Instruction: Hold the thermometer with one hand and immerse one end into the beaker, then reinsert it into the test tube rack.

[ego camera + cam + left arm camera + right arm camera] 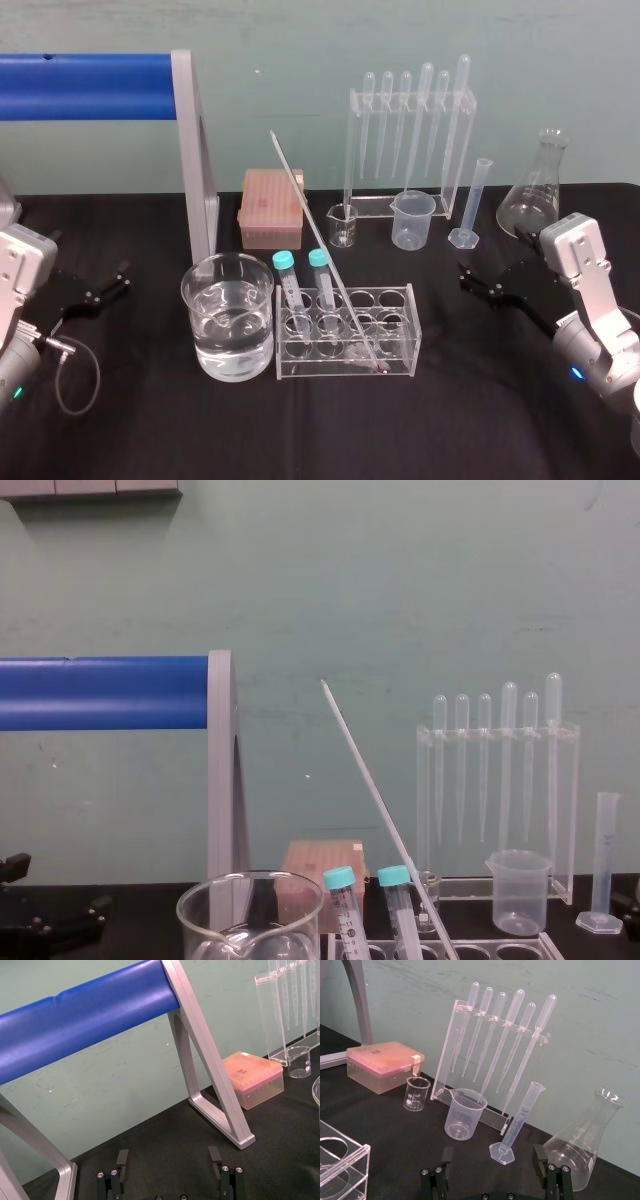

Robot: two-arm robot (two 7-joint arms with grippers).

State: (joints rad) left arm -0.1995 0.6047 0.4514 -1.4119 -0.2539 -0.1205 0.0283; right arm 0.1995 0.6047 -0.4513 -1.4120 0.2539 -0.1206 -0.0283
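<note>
Your right gripper (472, 280) is wide open and empty. To its left, the thermometer (325, 250) leans in the test tube rack (403, 335), its top slanting away toward the beaker (228, 290) side. The left gripper (108, 284), also open and empty, sits farther off.

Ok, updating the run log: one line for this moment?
thermometer: leaning in test tube rack; beaker: beside rack; left tool: open, far left; right tool: open, far right

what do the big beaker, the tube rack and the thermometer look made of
The beaker looks like clear glass: thick glossy rim, bright reflections. The test tube rack seems to be clear acrylic: flat sheets with sharp, light-catching edges. The thermometer is probably glass, a thin, straight, translucent rod; plastic is possible.
</note>
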